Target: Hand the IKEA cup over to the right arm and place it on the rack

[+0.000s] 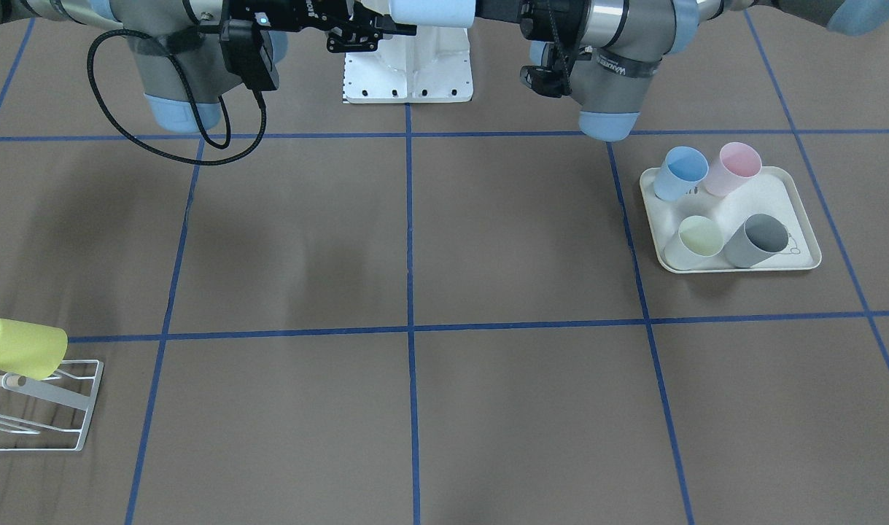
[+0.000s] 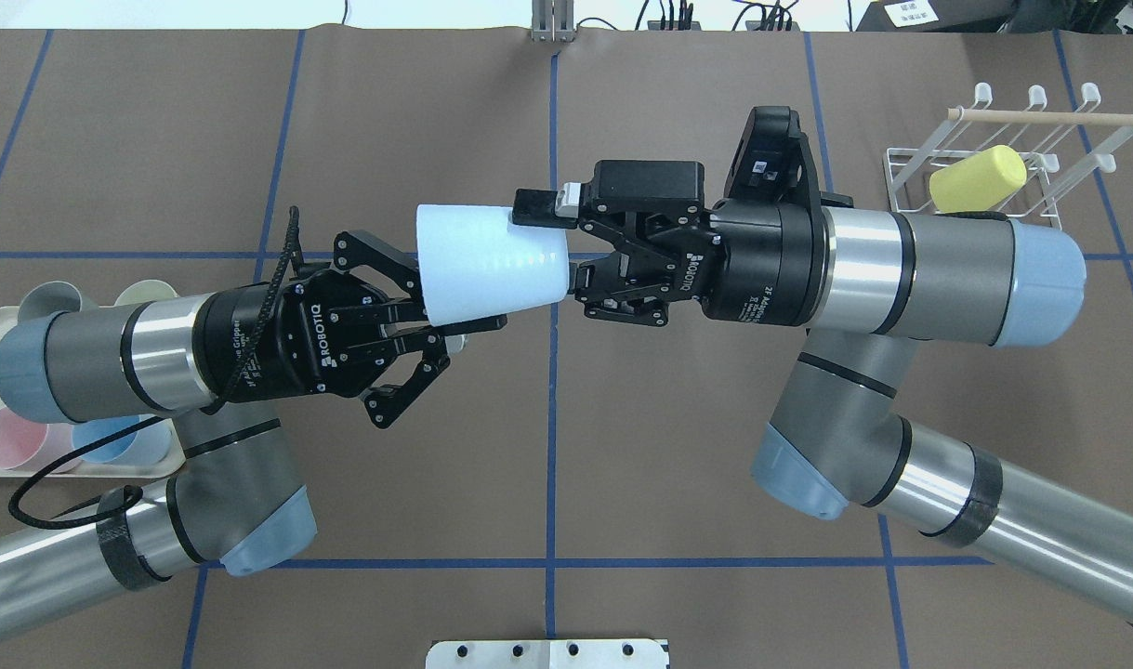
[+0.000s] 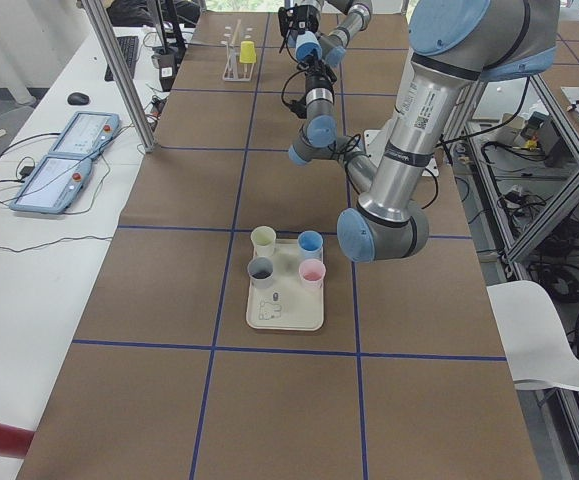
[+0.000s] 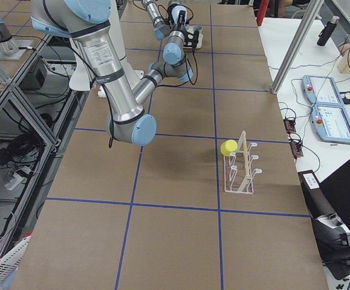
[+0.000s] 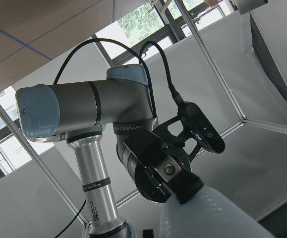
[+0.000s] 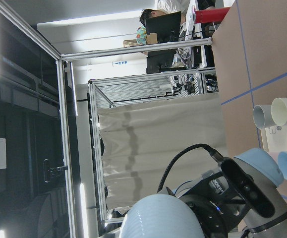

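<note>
A pale blue cup hangs on its side in mid-air above the table's middle, wide mouth toward the left arm. My right gripper is shut on its narrow base end. My left gripper is barely open, its fingertips close together at the cup's mouth; its upper fingertip is hidden by the cup. The cup also shows at the top edge of the front view. The white wire rack with a wooden rod stands at the far right and bears a yellow cup.
A cream tray on the left arm's side holds several cups: blue, pink, pale yellow and grey. Blue tape lines grid the brown table. The white robot base sits at the near edge.
</note>
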Motion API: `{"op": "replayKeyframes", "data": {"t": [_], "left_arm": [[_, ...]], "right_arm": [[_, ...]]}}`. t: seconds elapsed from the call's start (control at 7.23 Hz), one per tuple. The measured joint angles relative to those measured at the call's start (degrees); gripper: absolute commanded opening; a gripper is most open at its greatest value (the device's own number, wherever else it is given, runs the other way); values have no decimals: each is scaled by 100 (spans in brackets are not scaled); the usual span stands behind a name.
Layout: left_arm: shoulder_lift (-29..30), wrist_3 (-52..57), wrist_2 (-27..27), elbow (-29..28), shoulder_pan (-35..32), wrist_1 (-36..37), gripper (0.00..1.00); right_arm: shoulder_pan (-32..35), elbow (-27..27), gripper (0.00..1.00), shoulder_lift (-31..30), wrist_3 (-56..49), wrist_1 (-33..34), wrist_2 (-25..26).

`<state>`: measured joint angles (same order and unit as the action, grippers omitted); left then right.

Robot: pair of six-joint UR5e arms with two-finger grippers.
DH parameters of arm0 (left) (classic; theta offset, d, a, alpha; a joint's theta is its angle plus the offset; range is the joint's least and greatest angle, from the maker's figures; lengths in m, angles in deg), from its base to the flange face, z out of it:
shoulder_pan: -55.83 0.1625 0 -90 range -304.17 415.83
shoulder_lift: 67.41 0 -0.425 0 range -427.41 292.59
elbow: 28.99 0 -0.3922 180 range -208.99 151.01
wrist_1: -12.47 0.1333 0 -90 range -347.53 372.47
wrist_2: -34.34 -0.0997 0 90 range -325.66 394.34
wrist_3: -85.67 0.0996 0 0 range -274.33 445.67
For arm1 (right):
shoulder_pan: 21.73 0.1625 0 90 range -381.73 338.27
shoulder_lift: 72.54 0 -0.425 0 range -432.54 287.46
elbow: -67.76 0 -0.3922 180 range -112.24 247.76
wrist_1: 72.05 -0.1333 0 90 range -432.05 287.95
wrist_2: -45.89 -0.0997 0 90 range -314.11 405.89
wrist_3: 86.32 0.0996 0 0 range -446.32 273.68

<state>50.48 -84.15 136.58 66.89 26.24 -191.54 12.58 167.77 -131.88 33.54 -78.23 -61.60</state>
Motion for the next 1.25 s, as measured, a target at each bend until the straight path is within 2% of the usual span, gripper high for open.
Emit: {"op": "replayKeyframes", "data": {"t": [0.28,0.55,0.69,0.83,0.97,1.11,1.25], "left_arm": [[-175,197,15,107,-212,35,100],[-802,1024,347,178,-847,194,100],[-976,1572,1048,164,-1385,634,100],[-1051,2323,2045,153,-2025,1399,100],[-1149,3258,2920,144,-2618,2194,100],[-1340,4216,3425,124,-3108,2842,100],[-1503,5121,3623,103,-3430,3411,100]], "right_arm": [[75,21,18,-54,-115,-116,14],[419,44,17,-369,-141,-282,20],[715,40,17,-673,-221,-279,-16],[1099,2,15,-954,-465,-142,-157],[1535,-47,15,-1146,-930,263,-480],[1977,-73,15,-1262,-1612,939,-902],[2356,-72,16,-1323,-2350,1735,-1249]]}}
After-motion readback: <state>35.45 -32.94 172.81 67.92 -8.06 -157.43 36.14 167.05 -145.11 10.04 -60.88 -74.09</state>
